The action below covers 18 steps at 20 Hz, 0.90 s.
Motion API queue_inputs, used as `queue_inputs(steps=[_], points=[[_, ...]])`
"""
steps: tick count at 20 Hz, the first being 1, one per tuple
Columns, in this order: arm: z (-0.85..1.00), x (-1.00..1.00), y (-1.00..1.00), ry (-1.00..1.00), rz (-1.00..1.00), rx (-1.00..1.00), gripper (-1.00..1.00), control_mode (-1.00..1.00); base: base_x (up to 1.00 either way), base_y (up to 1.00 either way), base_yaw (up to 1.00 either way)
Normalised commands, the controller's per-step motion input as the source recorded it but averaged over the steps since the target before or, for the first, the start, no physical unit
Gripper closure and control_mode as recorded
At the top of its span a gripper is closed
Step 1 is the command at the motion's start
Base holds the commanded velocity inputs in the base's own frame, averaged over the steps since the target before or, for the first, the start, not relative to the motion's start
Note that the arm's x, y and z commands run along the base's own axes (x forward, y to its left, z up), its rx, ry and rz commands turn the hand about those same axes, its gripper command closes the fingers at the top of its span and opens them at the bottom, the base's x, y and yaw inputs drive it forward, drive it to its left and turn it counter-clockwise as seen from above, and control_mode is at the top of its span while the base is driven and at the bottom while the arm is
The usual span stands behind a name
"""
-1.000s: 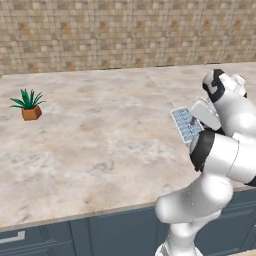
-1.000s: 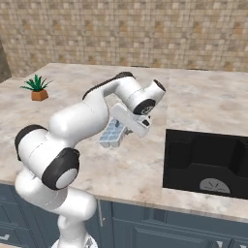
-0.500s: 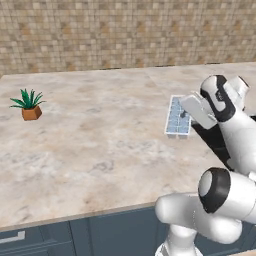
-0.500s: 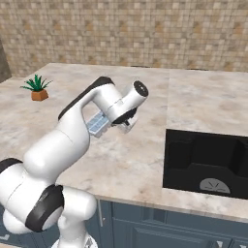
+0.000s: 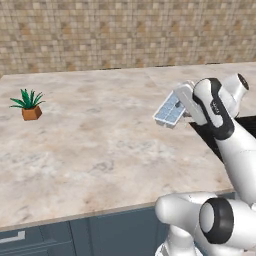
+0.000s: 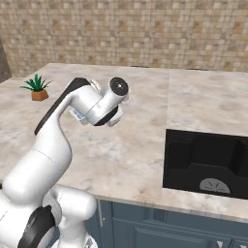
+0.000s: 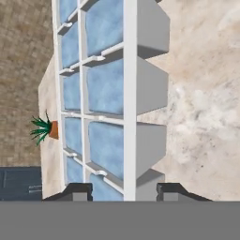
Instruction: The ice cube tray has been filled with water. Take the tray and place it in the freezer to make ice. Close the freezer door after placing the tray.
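My gripper (image 7: 124,191) is shut on the ice cube tray (image 7: 136,93), gripping one long side, with a finger (image 7: 77,190) on each side of its white rim. The water (image 7: 105,79) fills the cells as pale blue squares. In the left base view the ice cube tray (image 5: 169,111) hangs tilted above the marble counter (image 5: 100,145), held by the gripper (image 5: 184,98) at its right side. From the right base view only a corner of the ice cube tray (image 6: 77,115) peeks out behind the wrist. The freezer and the freezer door are out of view.
A small potted plant (image 5: 30,105) (image 6: 38,89) stands at the counter's far left. A black sink basin (image 6: 208,162) is set into the counter on the right. A brick backsplash (image 5: 125,35) closes the back, and dark blue cabinets (image 5: 45,237) run below the front edge.
The arm has swung leftward over the counter, carrying the tray with it, and the hand has turned. The grip on the tray is unchanged.
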Motion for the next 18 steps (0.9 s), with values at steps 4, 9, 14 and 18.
queue_inputs(steps=[4,9,14,18], points=[[0.17,-0.34,0.00,0.00,-0.13,0.21,1.00,-1.00,0.00,0.00,0.00],[0.00,-0.59,0.00,-0.07,-0.06,0.22,1.00,-1.00,0.00,0.00,0.00],[0.10,-0.40,0.00,-0.01,0.00,0.11,1.00,-1.00,0.00,0.00,0.00],[0.18,-0.15,0.00,0.04,0.00,0.05,1.00,-1.00,0.00,0.00,0.00]])
